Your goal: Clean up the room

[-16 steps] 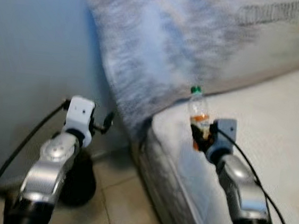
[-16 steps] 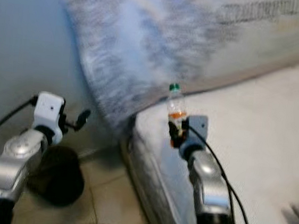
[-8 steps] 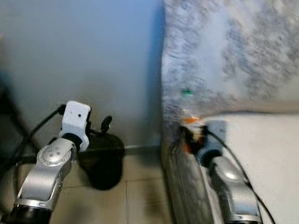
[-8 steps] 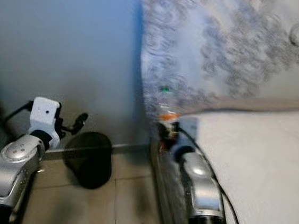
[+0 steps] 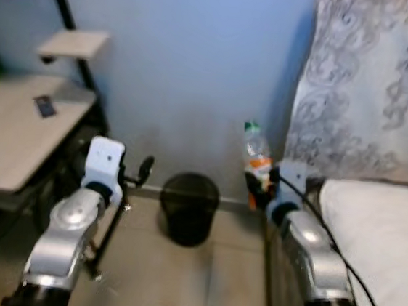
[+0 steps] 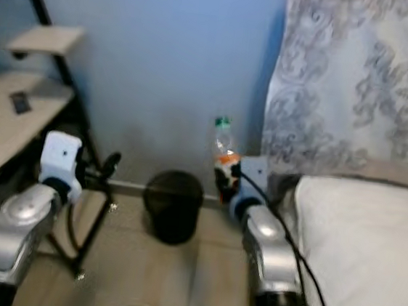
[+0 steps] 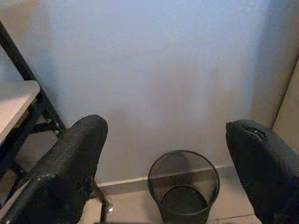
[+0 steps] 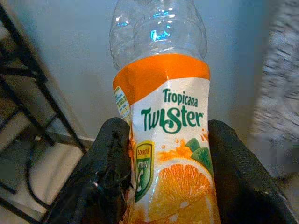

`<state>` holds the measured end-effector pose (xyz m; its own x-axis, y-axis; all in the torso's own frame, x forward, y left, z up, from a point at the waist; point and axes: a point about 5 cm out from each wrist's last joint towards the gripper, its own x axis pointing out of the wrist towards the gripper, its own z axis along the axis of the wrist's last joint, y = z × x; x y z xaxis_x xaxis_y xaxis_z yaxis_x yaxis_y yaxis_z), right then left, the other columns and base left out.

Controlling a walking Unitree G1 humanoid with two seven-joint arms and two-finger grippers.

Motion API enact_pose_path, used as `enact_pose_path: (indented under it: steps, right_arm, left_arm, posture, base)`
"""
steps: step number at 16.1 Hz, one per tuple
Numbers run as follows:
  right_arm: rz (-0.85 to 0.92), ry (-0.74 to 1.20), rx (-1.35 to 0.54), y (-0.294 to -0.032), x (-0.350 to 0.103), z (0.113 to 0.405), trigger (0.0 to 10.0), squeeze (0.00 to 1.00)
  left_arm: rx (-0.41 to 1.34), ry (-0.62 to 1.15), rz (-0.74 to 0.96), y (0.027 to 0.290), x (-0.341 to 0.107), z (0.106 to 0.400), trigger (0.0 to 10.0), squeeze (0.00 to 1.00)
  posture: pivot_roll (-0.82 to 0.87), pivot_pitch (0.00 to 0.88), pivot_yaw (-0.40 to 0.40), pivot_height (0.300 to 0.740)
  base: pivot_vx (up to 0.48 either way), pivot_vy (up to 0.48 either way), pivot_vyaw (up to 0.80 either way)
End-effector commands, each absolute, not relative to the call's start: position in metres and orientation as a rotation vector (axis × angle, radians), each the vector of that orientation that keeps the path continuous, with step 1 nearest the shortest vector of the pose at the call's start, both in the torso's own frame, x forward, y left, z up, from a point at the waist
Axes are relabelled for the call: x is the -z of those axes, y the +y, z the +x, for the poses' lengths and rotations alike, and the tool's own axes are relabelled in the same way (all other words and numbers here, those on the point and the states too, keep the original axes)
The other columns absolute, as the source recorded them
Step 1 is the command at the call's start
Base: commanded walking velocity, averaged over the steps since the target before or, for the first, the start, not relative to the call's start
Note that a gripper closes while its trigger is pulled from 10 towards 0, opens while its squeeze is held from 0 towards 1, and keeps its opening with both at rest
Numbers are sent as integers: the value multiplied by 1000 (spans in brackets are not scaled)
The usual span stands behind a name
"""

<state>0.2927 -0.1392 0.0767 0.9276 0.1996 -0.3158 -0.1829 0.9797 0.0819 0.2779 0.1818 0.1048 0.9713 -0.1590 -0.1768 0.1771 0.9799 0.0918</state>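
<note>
Against the blue wall a bin (image 5: 189,208) is waiting. I am clamping my right gripper (image 5: 259,190) on the bottle (image 5: 257,155), not yet binned; left gripper (image 7: 163,158) is hanging apart.

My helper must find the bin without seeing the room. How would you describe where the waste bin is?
Start at the blue wall. On the floor against it, between the black-framed desk and the bed, stands the waste bin. It is a round black mesh basket, open on top.
</note>
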Motion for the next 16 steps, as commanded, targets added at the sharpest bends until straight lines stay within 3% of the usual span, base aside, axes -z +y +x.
enact_pose_path:
  steps: [1,2,5,7,12,16]
  right_arm:
    - [41,321,-151,-144,-79,294,10000,0]
    - [38,326,-117,-146,-80,295,10000,0]
    - [14,312,-252,-138,-80,297,10000,0]
    - [-40,331,-200,-144,-77,298,10000,0]
    - [10,288,-249,-134,-84,300,10000,0]
    - [45,306,-215,-135,-80,302,10000,0]
  left_arm:
    - [151,164,102,183,-107,279,10000,0]
    - [142,159,91,183,-108,281,10000,0]
    - [166,162,118,180,-106,278,10000,0]
    - [192,166,133,177,-106,277,10000,0]
    - [191,167,139,179,-107,278,10000,0]
    - [196,170,139,179,-107,279,10000,0]
  posture:
    - [77,0,88,740]
    - [77,0,85,740]
    - [94,0,65,740]
    - [104,0,59,740]
    - [98,0,66,740]
    - [107,0,57,740]
  base:
    - [285,0,0]
    - [277,0,0]
    - [290,0,0]
    - [313,0,0]
    - [322,0,0]
    - [323,0,519]
